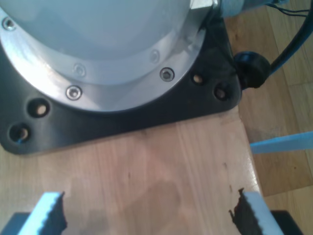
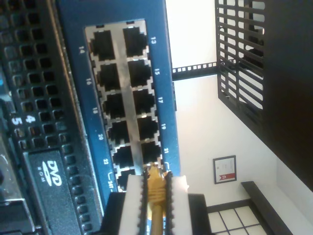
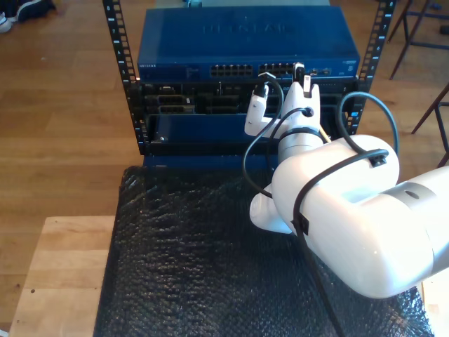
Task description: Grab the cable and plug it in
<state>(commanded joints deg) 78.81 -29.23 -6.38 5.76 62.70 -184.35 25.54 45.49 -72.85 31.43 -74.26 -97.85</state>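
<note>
Item: my second gripper [image 2: 155,193], end effector closed on the cable [image 2: 155,196]. White fingers [image 2: 132,200] clamp the yellow cable on both sides. The plug tip sticks out just past the fingertips, aimed at the switch [image 2: 117,29].

Position of tip: just beside the lower end of the port block [image 2: 124,98], near the ports numbered 21 and 22. Whether it has entered a port cannot be told; the fingers hide the last ports.

Axis: the cable runs straight along the gripper's reach, in line with the port openings. Judged need: a short push forward along that same line, with little sideways correction.

Exterior view: this arm [image 3: 337,210] reaches to the switch front [image 3: 245,53] in the rack [image 3: 119,70], toward the exterior view's right.

Item: my first gripper [image 1: 146,210], end effector spread wide, holding nothing, over the wooden desk [image 1: 161,161] by an arm base [image 1: 98,49]. Well apart from the cable; my second gripper is the nearer.
</note>
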